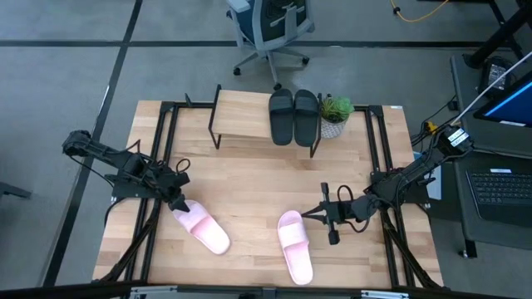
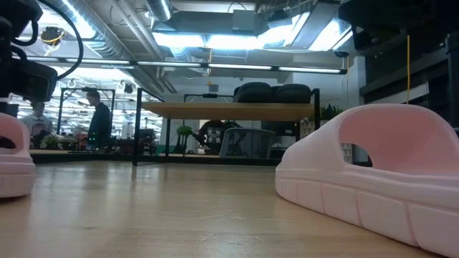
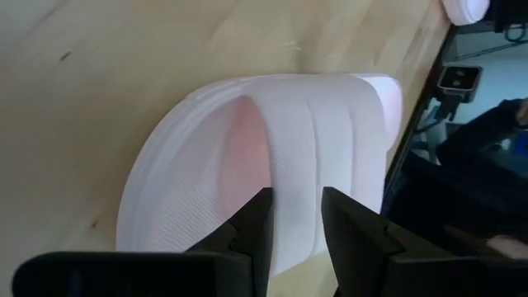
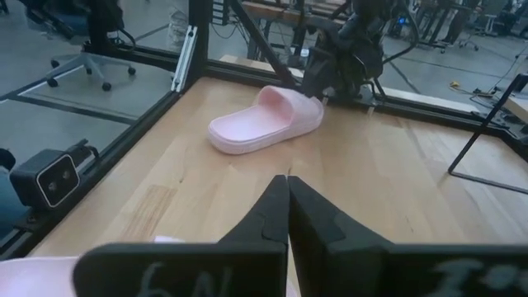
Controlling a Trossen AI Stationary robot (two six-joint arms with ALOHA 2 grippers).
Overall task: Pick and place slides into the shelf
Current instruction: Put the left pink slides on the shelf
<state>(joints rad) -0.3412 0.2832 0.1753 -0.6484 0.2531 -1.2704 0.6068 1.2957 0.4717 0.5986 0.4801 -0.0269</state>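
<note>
**2 black slides up, 2 pink slides to go**

On the left side of the table, the left gripper [image 1: 178, 199] is at the toe end of a pink slide [image 1: 202, 230]. In the left wrist view, its 2 fingers [image 3: 257, 227] sit on each side of the slide's wide strap. The claw is part way open with the strap between the fingers. It looks like it is gripping the strap, but the slide lies flat on the wood and is not lifted.

In the middle, at the back of the table, stands the shelf [image 1: 243, 118]. It has a light wood top and thin black legs. The 2 black slides [image 1: 293, 115] sit side by side on the right part of the shelf top. The left part of the top is bare wood. So about half the job looks done.

A bit to the right and near the front lies the second pink slide [image 1: 294, 247]. It is flat on the table too. The right gripper [image 1: 327, 214] is just beside it, and its claw is shut tight on nothing. Both pink slides must go up on the shelf.

The table [image 1: 249, 183] is pale wood planks with a black frame round it. A small green plant [image 1: 335, 115] in a white pot stands next to the shelf. Behind the table is a grey floor with an office chair [image 1: 270, 29]. A laptop [image 1: 500, 187] sits far right. In the low view, a person [image 2: 97, 120] stands far off in a big room with bright ceiling lights.
</note>
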